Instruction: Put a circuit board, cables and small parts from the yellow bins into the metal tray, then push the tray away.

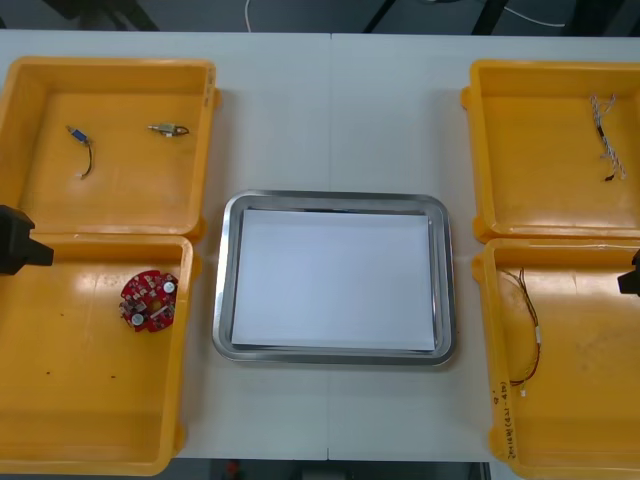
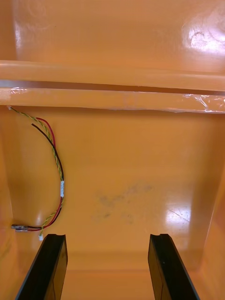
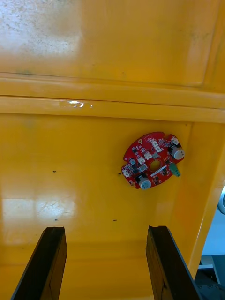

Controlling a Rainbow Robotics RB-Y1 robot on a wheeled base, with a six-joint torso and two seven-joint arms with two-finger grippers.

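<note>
A round red circuit board point(image 1: 148, 300) point(image 3: 152, 160) lies in the near left yellow bin point(image 1: 60, 400). My left gripper point(image 3: 105, 265) hangs open over that bin's floor, short of the board, with nothing between its fingers. A red and yellow cable point(image 1: 527, 325) point(image 2: 54, 178) lies in the near right yellow bin point(image 1: 590, 400). Over this bin my right gripper point(image 2: 108, 267) is open and empty, the cable just off one fingertip point(image 2: 49, 243). The metal tray point(image 1: 225, 300), white inside, sits between the bins with nothing in it.
The far left bin point(image 1: 40, 90) holds a short black cable point(image 1: 82, 152) and a small metal part point(image 1: 168, 129). A twisted blue and white cable point(image 1: 606, 135) lies in the far right bin point(image 1: 520, 150). Bare table stretches beyond the tray.
</note>
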